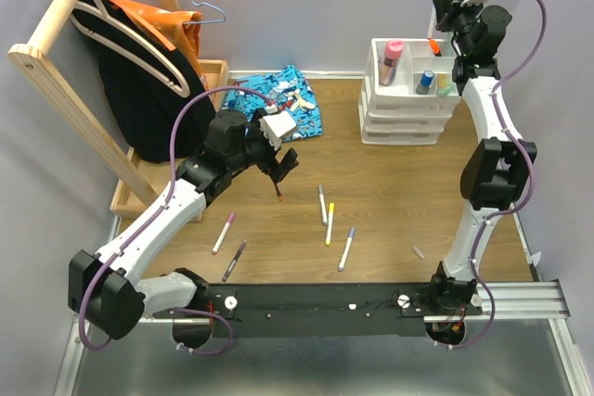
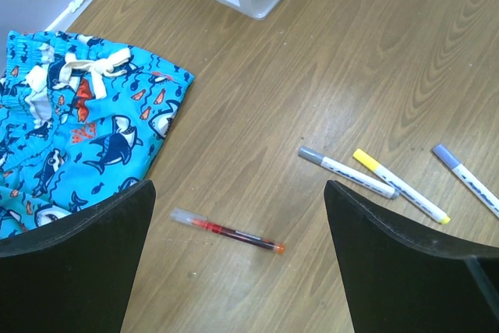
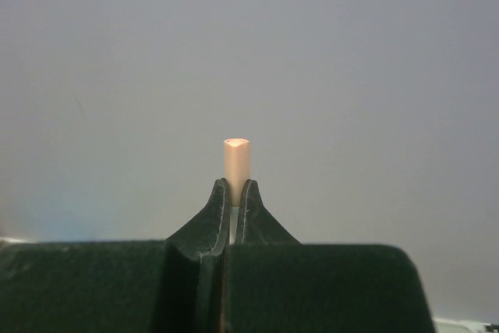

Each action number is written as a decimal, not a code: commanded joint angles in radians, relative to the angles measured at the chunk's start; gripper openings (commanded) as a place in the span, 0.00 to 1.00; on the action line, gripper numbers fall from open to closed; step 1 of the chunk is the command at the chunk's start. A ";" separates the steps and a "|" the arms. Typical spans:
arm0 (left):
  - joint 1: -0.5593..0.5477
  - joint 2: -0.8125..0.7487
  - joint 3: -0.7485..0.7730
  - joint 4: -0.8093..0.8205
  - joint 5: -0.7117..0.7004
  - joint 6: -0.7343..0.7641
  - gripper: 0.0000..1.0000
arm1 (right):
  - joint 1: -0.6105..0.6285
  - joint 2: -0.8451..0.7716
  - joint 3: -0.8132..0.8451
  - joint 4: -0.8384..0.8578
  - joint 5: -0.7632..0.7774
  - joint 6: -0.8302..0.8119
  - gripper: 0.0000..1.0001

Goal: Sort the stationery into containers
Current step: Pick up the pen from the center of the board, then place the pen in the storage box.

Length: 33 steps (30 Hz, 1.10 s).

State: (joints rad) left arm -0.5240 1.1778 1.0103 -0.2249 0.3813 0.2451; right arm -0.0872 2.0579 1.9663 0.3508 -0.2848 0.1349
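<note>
Several pens unsorted: lying on the brown wooden worktop, lower centre of the overhead view: a pink-capped white pen, a dark slim pen, a grey-capped white marker, a yellow-capped marker and a lavender-capped marker.
Red clear-barrelled pen: flat on the worktop, centre-left, directly beneath the left tool.
Left tool: jaws spread wide and holding nothing, one on either side of the red clear-barrelled pen in its wrist view.
Right tool: closed on a slim peach-coloured pen, high at upper right above the organiser.
White plastic drawer organiser: upper right; its top compartments hold a pink glitter tube, a blue-lidded small jar and an orange-tipped marker.
Progress: by my judgement under halfway; three items are binned, one is poised over the compartments, and about six are left.
</note>
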 commanded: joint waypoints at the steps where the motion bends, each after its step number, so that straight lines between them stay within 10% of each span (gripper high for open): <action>1: -0.005 0.014 0.039 0.018 -0.036 0.006 0.99 | 0.004 0.060 0.019 0.033 -0.065 0.045 0.01; 11: -0.005 0.036 0.051 0.022 -0.048 0.013 0.99 | 0.047 0.041 -0.061 0.036 -0.129 -0.050 0.01; 19: -0.005 0.033 0.051 0.022 -0.051 0.014 0.99 | 0.056 -0.013 -0.113 0.002 -0.148 -0.081 0.39; 33: -0.005 -0.128 0.025 -0.132 -0.123 0.106 0.99 | 0.058 -0.364 -0.254 -0.068 -0.152 -0.074 0.45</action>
State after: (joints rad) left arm -0.5243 1.1435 1.0389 -0.2825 0.3145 0.2966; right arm -0.0273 1.8439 1.7512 0.3382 -0.4133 0.0624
